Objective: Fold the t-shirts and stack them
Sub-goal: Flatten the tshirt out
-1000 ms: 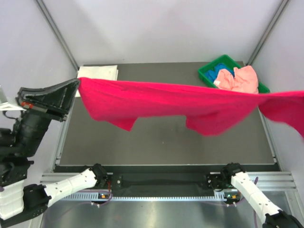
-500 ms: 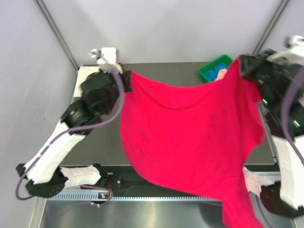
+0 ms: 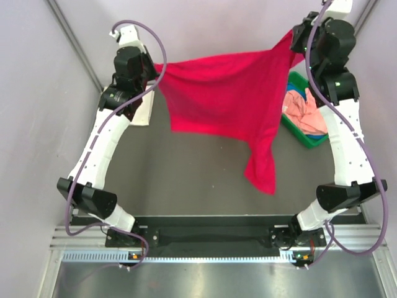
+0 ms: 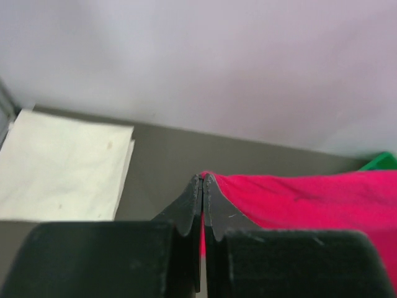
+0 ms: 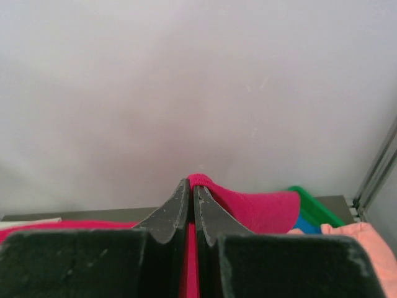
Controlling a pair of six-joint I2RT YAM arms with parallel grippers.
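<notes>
Two arms rise from the near edge of the dark table and reach high toward its far side, the left arm on one side and the right arm on the other. Between them hangs the crimson-red t-shirt, stretched in the air above the far half of the table and well clear of its surface. Its top edge runs from one pincer to the other, higher at the right, and a loose part droops down toward the middle of the table.

The green bin sits at the far right of the table, partly behind the hanging cloth. The white t-shirt lies folded square and flat at the far left corner, below the left arm's wrist. The salmon-pink t-shirt is crumpled inside the bin, and the blue t-shirt shows just beside it in the same bin.

The left gripper has its jaws pressed together on a corner of the red shirt. The right gripper is clamped likewise on the opposite corner, red cloth bulging over its tips.
</notes>
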